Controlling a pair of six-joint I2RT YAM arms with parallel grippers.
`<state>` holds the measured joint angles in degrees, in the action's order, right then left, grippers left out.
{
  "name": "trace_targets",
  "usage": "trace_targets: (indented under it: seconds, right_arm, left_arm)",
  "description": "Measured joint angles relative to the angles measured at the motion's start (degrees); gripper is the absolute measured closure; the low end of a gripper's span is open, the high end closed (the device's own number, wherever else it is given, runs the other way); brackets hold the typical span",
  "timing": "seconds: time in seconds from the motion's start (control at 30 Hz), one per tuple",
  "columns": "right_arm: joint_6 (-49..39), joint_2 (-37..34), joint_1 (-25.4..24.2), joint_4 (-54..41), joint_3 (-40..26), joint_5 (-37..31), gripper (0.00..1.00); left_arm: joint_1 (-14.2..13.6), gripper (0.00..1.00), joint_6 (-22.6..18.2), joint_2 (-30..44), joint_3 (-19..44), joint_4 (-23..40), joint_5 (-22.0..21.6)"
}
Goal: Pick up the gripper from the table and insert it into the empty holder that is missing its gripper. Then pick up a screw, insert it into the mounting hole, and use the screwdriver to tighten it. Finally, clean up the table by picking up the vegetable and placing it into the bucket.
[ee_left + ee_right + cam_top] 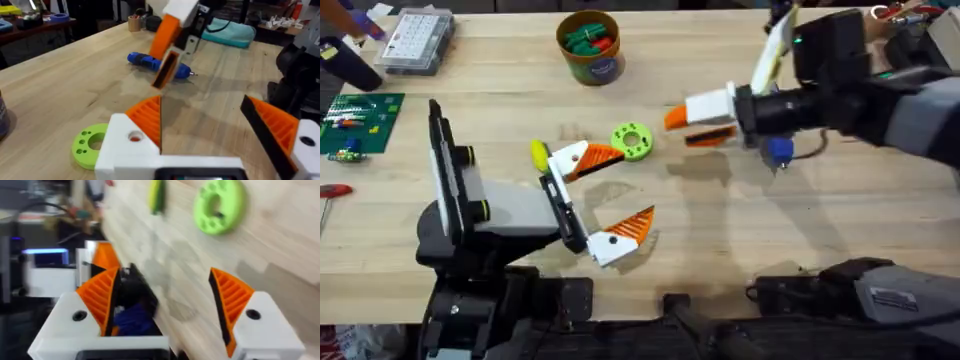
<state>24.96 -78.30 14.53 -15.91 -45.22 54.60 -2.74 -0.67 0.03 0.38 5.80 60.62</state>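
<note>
table (pixel 800 240) right-front bare | green ring (pixel 631 140) mid-table | bucket (pixel 590 46) rear

Matt pale wood table (pixel 740 240), smooth-grained.

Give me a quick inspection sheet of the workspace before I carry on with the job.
Surface: pale wooden table, no spills seen.
Job's things: holder at the left; bucket at the far edge, with green and red pieces inside; blue screwdriver under the right arm; yellow-green item, perhaps the vegetable, beside the left end effector.
Clutter: green disc mid-table; circuit board and clear parts box at the far left.
Grippers: left end effector open, near the green disc; right end effector open, over the middle.
Cables: black cable behind the right arm.
Surroundings: cluttered benches beyond the table.
</note>
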Motion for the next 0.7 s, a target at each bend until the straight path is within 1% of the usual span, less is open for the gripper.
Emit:
trace_targets:
  seconds: [0.1, 0.2, 0.27, 0.37, 0.47, 0.57, 0.67, 0.7]
  right_arm:
    - [-8.18, 2.65, -0.8, -13.06, -3.33, -5.35, 0.005]
    - [-17.15, 3.45, -0.25, -25.94, -9.83, -12.07, 0.005]
    - [-22.02, 3.57, 0.85, -30.56, -14.41, -16.85, 0.004]
    - [-27.33, 3.53, 3.72, -33.44, -19.73, -23.44, 0.005]
    - [-30.87, 3.07, 7.13, -34.75, -22.89, -30.35, 0.004]
    - [-33.06, 0.9, 10.86, -36.45, -25.57, -38.11, 0.004]
    - [-34.36, -1.75, 13.76, -37.7, -27.29, -43.4, 0.004]
    - [-34.62, -2.22, 14.2, -37.71, -27.42, -44.22, 0.003]
  left_arm:
    - [0.0, 0.014, 0.0, -0.02, 0.0, 0.0, 0.02]
    - [0.0, 0.014, 0.0, -0.02, 0.0, 0.0, 0.02]
    - [0.0, 0.014, 0.0, 0.0, 0.0, 0.0, 0.0]
    - [0.0, 0.014, 0.0, -0.02, 0.0, 0.0, 0.0]
    - [0.0, 0.014, 0.0, -0.02, 0.0, 0.0, 0.0]
    - [0.0, 0.014, 0.0, -0.02, 0.0, 0.0, 0.0]
    - [0.0, 0.014, 0.0, 0.0, 0.0, 0.0, 0.02]
    - [0.0, 0.014, 0.0, 0.0, 0.0, 0.0, 0.02]
